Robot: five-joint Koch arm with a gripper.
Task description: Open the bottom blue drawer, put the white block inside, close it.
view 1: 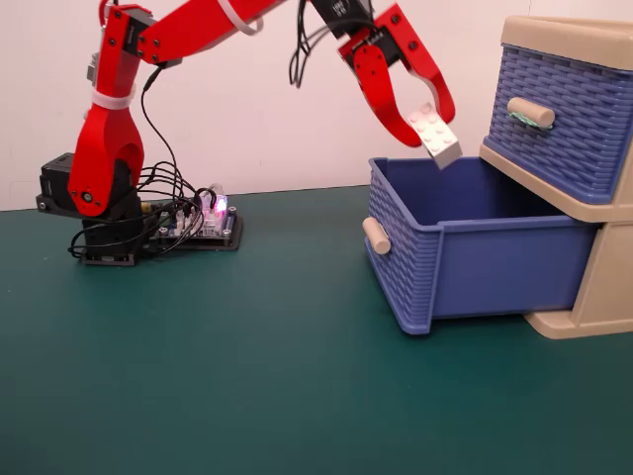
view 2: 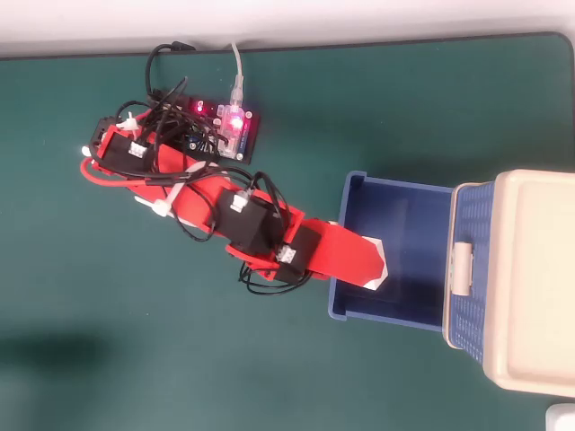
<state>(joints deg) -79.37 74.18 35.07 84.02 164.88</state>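
The gripper (view 1: 427, 117) clamps the white block (view 1: 436, 132), held tilted above the open bottom drawer (view 1: 465, 259), near its left front. Recommend lowering inside before release, clear of the front wall.

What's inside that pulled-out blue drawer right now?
Nothing that shows: the blue drawer has a bare floor. The white block hangs above it in the pincer. The arm covers part of the floor.

— What's the surface?
— A dark green table (view 1: 297, 386).
— And what's on it?
— The arm's black base (view 1: 99, 223), a lit circuit board (view 2: 229, 127) beside it — and the beige drawer unit (view 1: 593, 297) at the right.
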